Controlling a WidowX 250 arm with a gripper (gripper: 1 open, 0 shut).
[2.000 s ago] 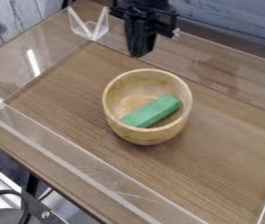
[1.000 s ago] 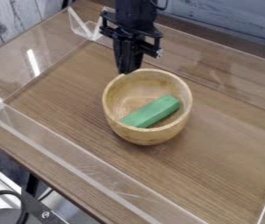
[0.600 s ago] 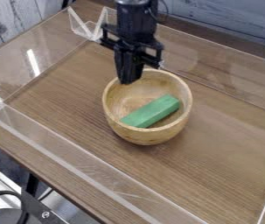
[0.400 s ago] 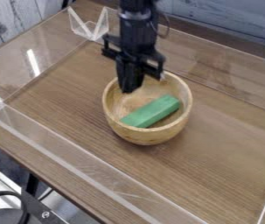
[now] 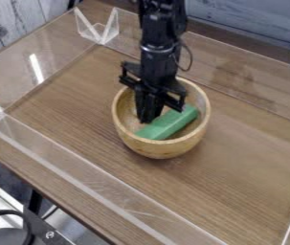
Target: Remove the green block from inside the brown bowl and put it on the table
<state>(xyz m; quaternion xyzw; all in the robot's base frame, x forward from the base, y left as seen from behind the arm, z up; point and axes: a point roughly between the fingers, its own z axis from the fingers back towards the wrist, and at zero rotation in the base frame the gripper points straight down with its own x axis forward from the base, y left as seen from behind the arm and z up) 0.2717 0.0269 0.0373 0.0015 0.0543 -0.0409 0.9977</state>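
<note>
A light tan wooden brown bowl (image 5: 129,137) stands near the middle of the wood-grain table (image 5: 71,105). Inside it lies the bright green block (image 5: 177,122), slanting from lower left to upper right. My black gripper (image 5: 154,113) points straight down into the bowl, its fingers pressed together and shut. Its tips sit at the block's left half; I cannot tell whether they touch it. Part of the block and of the bowl's far rim is hidden behind the gripper.
Low clear acrylic walls (image 5: 57,158) run along the table's edges. A clear acrylic bracket (image 5: 99,27) stands at the far left corner. Bare tabletop lies left, right and in front of the bowl.
The gripper has come down from above the bowl's far rim into the bowl and shifted slightly right, staying shut. The block and bowl have not moved.
</note>
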